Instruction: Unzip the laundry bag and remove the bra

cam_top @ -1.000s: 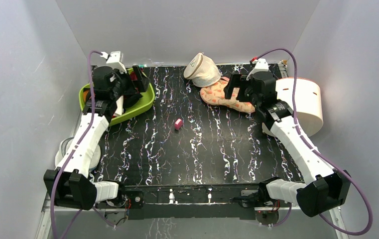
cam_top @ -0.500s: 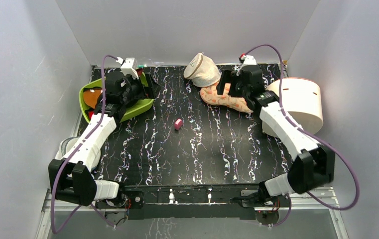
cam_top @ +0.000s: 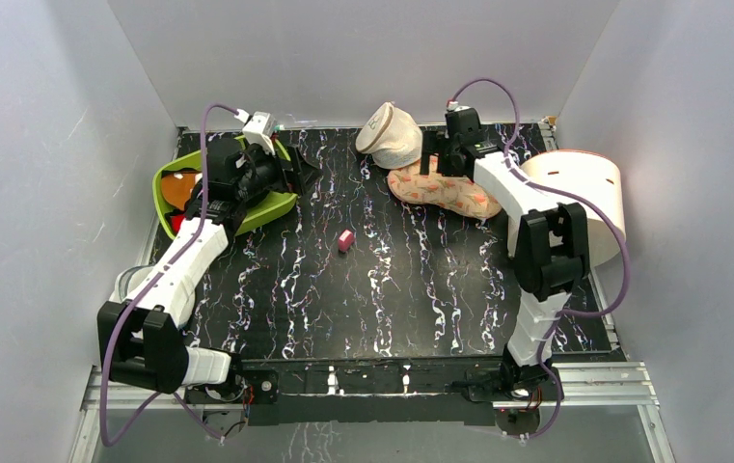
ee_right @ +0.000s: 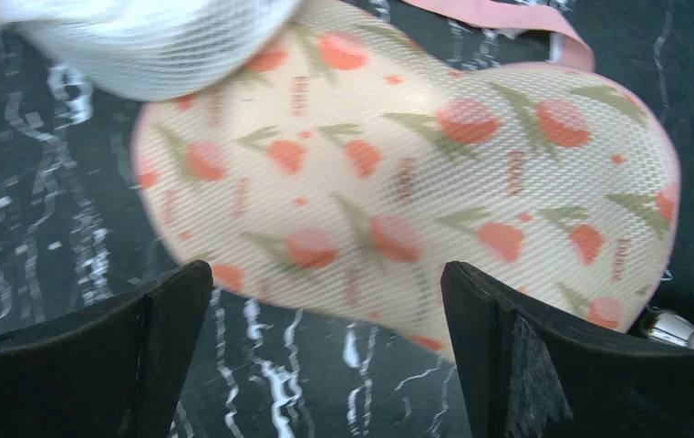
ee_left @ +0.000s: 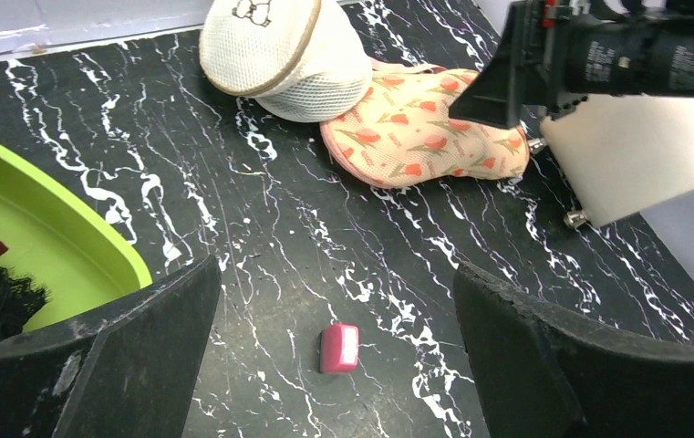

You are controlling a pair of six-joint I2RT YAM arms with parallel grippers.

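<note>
The laundry bag lies at the far right of the black marbled table, its left lobe touching the cream mesh pouch that leans over it, with a white drum just to its right. The right gripper hangs directly over the bag with its jaws spread wide and gripping nothing. The left gripper is likewise wide and empty at the far left by the green tray, well apart from the bag.
</note>
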